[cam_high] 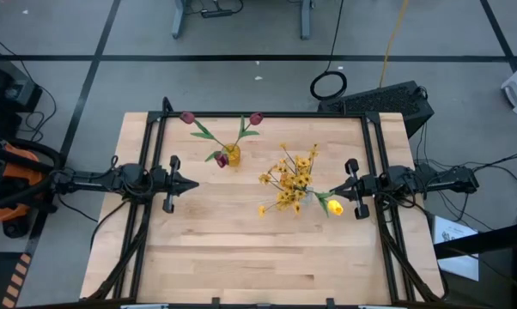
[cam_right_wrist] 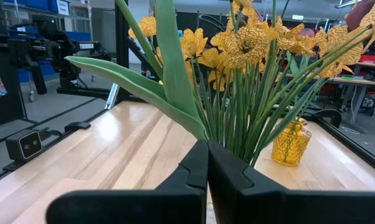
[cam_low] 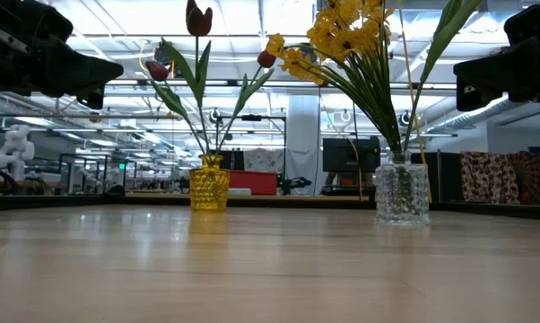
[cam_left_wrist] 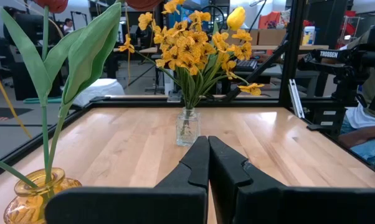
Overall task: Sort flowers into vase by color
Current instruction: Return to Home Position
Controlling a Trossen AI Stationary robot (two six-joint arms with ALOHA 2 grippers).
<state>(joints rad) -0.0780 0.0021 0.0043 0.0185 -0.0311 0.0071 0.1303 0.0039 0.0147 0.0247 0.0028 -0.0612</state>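
Three dark-red tulips (cam_high: 188, 118) stand with their stems in a small yellow vase (cam_high: 232, 155) at the table's far middle. A spray of small yellow blossoms (cam_high: 291, 178) and a yellow tulip (cam_high: 334, 206) stand in a clear glass vase (cam_low: 402, 189) right of centre. My left gripper (cam_high: 195, 184) is shut at the table's left side and pointing level toward the middle. At the right side my right gripper (cam_high: 329, 194) is shut too, close beside the yellow tulip's bloom. Neither holds anything.
A black frame (cam_high: 267, 115) runs along the far and side edges of the wooden table (cam_high: 258, 266). The near half of the table has open room. Beyond the far right corner stands a black box (cam_high: 387, 103) on the floor.
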